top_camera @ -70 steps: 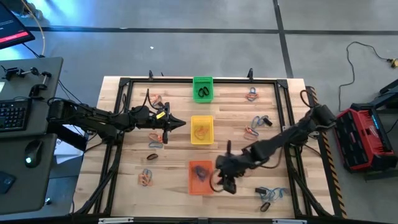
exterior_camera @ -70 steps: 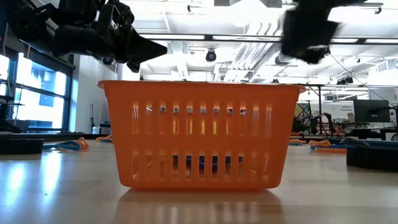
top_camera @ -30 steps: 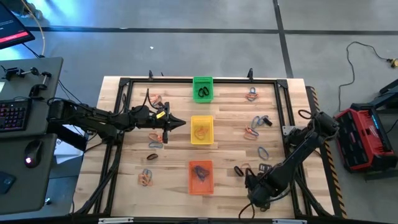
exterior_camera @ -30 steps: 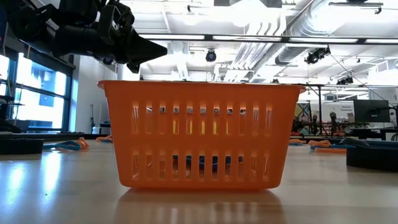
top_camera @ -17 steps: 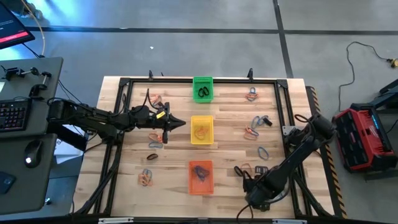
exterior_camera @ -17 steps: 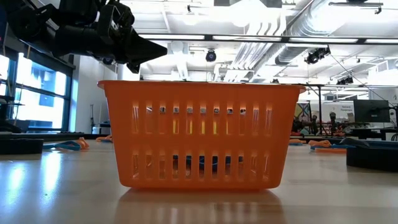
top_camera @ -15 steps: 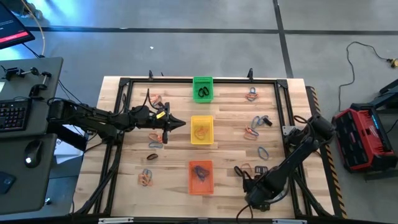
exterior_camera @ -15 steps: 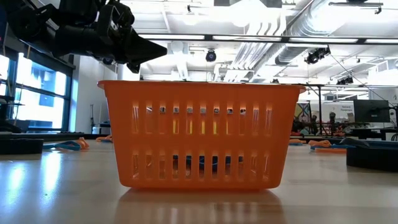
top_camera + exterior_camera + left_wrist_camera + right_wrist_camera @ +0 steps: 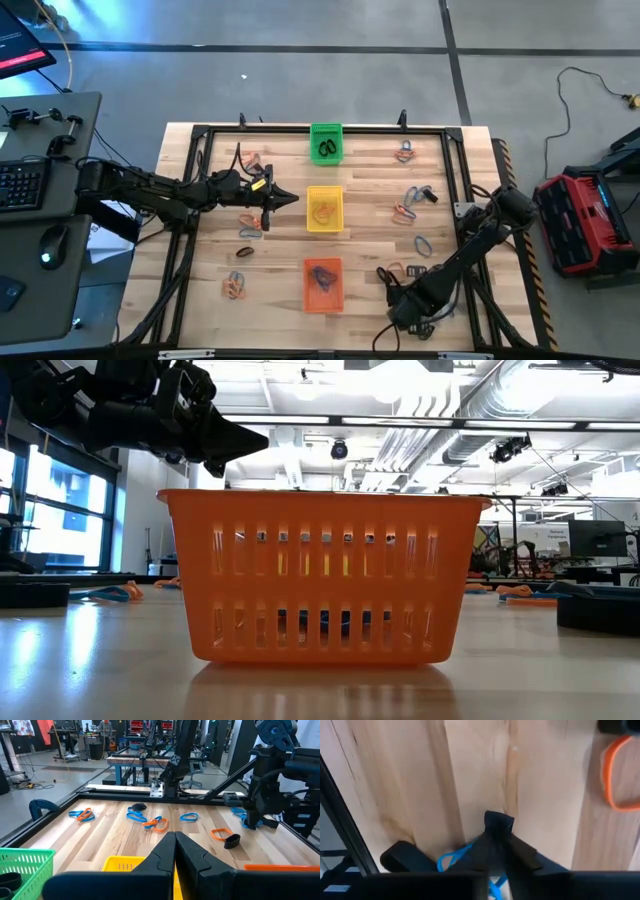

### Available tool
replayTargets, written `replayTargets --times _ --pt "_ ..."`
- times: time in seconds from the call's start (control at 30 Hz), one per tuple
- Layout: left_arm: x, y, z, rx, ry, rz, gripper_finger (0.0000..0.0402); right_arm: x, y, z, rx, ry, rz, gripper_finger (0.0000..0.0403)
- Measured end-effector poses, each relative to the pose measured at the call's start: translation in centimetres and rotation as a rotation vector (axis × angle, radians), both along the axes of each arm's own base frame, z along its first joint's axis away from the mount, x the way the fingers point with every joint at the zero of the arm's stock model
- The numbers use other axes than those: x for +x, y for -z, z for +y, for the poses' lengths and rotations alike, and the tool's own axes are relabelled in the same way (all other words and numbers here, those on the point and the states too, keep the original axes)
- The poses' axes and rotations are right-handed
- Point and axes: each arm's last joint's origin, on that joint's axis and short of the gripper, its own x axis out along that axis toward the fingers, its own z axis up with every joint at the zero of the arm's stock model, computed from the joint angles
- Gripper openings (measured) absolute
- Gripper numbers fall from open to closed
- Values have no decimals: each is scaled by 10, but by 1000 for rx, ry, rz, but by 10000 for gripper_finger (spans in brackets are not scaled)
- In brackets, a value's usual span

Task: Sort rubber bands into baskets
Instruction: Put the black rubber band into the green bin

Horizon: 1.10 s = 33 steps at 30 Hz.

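Three baskets stand in a row down the table's middle: green (image 9: pixel 326 143) far, yellow (image 9: pixel 324 209) in the middle, orange (image 9: pixel 322 285) near. Rubber bands (image 9: pixel 405 212) in blue, orange and black lie scattered on both sides. My right gripper (image 9: pixel 400 311) points down at the table's near right, shut on a black rubber band (image 9: pixel 451 860). A black piece (image 9: pixel 402 856) lies beside it. My left gripper (image 9: pixel 287 198) hangs level and shut, left of the yellow basket, with nothing in it. My right gripper comes from above, pointing down, with its fingertips on the wood. A part of the black band (image 9: pixel 465 851) runs in between the two fingers, and the fingers hide the place of contact. A blue band lies flat on the table.
A black metal frame (image 9: pixel 455 180) runs around the table top. An orange band (image 9: pixel 615 775) and a black one (image 9: pixel 384 273) lie close to my right gripper. Bare wood lies between the baskets and the band clusters. The orange basket (image 9: pixel 320 575) fills the low view.
My right gripper has shifted toward the table's right edge and sunk onto the bands at the near right. My left arm has kept still.
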Motion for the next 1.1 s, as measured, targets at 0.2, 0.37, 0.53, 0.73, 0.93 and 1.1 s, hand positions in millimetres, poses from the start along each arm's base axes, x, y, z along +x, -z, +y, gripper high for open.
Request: replayTargets --times 0.2,0.37,0.53,0.73,0.93,1.1 --pt "0 1 0 -2 1 10 0 4 -3 -4 27 -4 2 11" --pt "0 1 0 -4 0 10 0 13 -25 -13 31 6 -83 3" --pt "0 1 0 -5 0 9 0 29 -52 -33 -23 -1 -216 1" --pt "0 1 0 -20 -1 9 0 50 -59 -68 -74 -10 -296 0" --pt "0 1 0 -20 -2 8 0 78 -61 -116 -167 -9 -388 0" --pt "0 1 1 -18 -27 8 0 101 -64 -163 -258 46 -498 0"
